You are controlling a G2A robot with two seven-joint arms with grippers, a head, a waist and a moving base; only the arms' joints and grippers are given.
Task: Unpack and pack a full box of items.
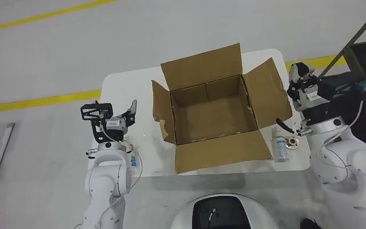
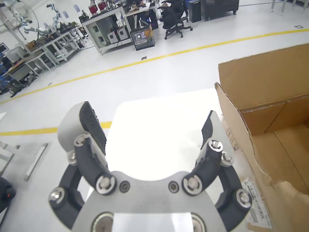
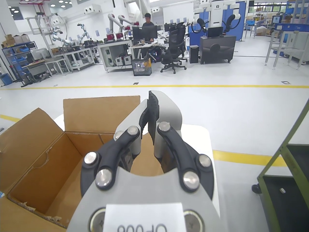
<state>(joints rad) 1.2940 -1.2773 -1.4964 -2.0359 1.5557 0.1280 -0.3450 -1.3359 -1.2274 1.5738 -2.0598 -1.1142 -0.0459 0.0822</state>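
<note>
We see the cardboard box [image 1: 214, 114] in the middle of the worktop [image 1: 128, 89], all four flaps folded outward and its floor bare. We judge the flaps are spread this way so that either arm can come in from above without catching an edge.

Our left pincer [image 2: 150, 119] hangs over the worktop just beside the box's left flap. Its fingers are apart with nothing between them, which to us looks like readiness to take hold of something. Our right pincer [image 3: 150, 112] is raised at the box's far right corner, just past the outer edge of the right flap. Its ribbed pads are pressed together and it grips nothing.

A small bottle [image 1: 279, 146] is on the worktop just off the near edge of the right flap, close to the right arm. Whether it lies flat or stands we cannot tell from above. Something small and bluish [image 1: 132, 160] sits near the left arm at the worktop's near edge; we cannot make out what it is.

With the box empty, we judge the unpacking half done and the packing not yet begun. The bottle is the nearest thing to go back in, and the right pincer would have to spread its fingers first.
</note>
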